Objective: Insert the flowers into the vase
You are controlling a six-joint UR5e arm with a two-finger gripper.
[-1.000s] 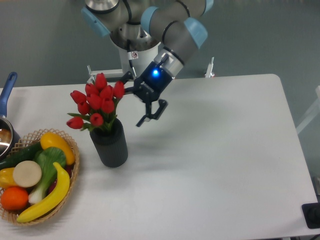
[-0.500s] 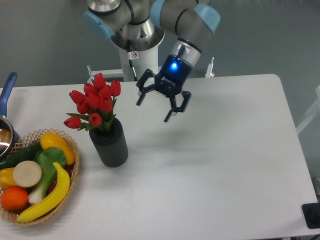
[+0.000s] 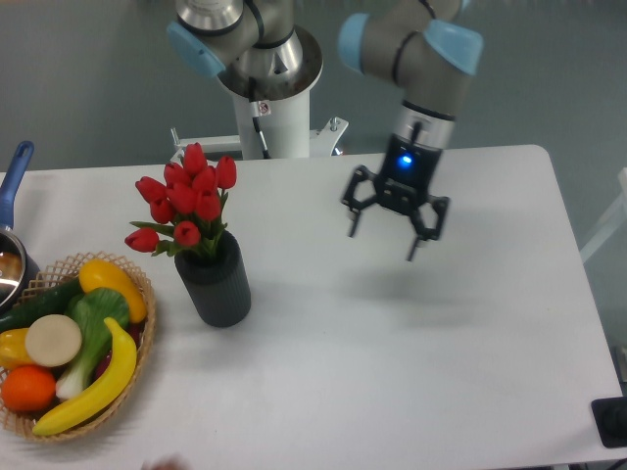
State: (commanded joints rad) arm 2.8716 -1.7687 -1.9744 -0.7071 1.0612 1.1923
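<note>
The gripper has swung away to the right since the earlier frames: a second ago it hung just beside the flowers, half a second ago it was a little right of them, and now it hovers over the middle-right of the table, well apart from the vase. The flowers and vase have kept their place; the bunch only settled slightly once let go.

There is one vase, dark and ribbed, standing upright at the left of the table, and one bunch of flowers standing in its mouth, with about nine red buds showing above green leaves. Left of the vase, near the front edge, sits one wicker basket holding a banana, a yellow pepper, a leafy green vegetable, an orange and a pale round piece. A pan with a blue handle shows at the far left edge.

The claw's two fingers are spread wide, pointing down, with nothing between them and touching nothing. A blue light glows on its wrist.
</note>
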